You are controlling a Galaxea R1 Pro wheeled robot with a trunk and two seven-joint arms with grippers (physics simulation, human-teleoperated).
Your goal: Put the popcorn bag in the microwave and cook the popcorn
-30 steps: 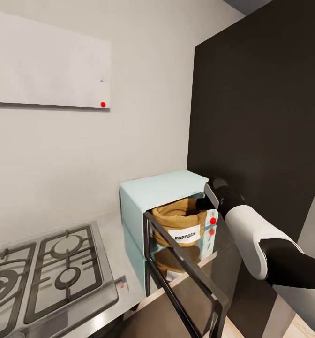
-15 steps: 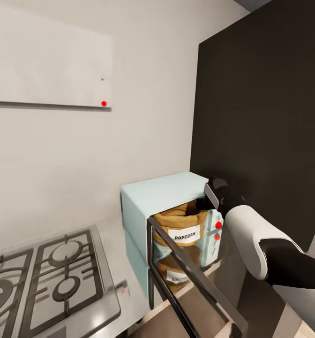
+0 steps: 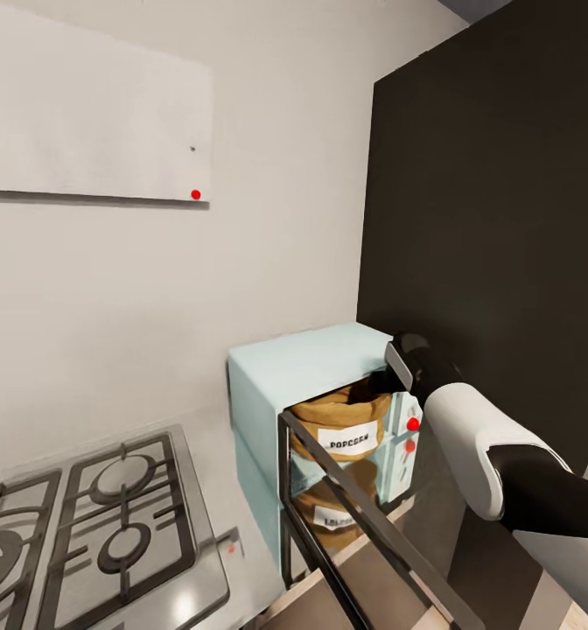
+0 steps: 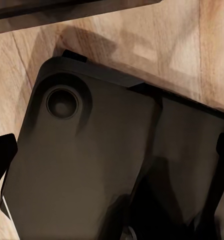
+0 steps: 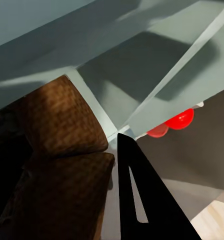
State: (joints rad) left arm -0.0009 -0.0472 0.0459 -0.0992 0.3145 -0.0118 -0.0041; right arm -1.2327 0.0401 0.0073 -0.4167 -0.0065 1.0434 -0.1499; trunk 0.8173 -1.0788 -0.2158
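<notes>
A: What's the room like?
B: A pale wall with a white wall panel (image 3: 93, 122) and a tall dark cabinet face (image 3: 495, 219) on the right. Below them runs the grey bench (image 3: 228, 525), with a gas hob (image 3: 84, 534) set in it.

A: And the microwave?
B: The microwave (image 3: 285, 367) stands on the bench against the dark face, its glass door (image 3: 364, 525) swung open toward the camera.

A: Where's the popcorn bag?
B: The popcorn bag (image 3: 342, 424) sits upright inside the microwave, label facing out, and its reflection shows on the door glass.

A: The hands?
B: The right hand (image 3: 377, 382) reaches into the microwave at the bag's rim; one dark finger (image 5: 142, 200) lies beside the burlap, but I cannot tell whether it grips. The left wrist view shows dark robot parts over a wooden floor (image 4: 177, 45); I cannot tell that hand's state either.
</notes>
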